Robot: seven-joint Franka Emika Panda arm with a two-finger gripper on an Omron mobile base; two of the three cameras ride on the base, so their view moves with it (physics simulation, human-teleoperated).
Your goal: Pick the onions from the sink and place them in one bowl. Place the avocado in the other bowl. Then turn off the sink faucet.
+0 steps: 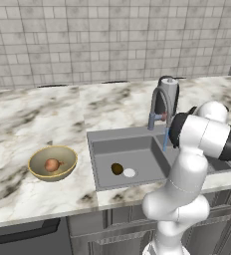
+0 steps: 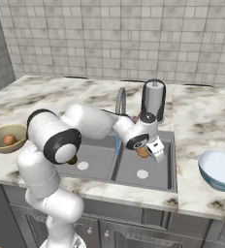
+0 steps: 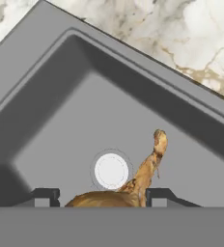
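onion [image 3: 109, 198] pinched in closed gripper [image 3: 102, 197] over rt sink [image 3: 51, 111] basin, drain [image 3: 111, 171] below, 2nd onion [image 1: 51, 165] in yellow bowl [image 1: 38, 172].

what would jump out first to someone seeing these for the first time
The big white arm bends over the sink, its gripper shut on an onion above the right basin. On the counter to the left, a yellow bowl already holds another onion. A dark avocado lies in the left basin beside the white drain.
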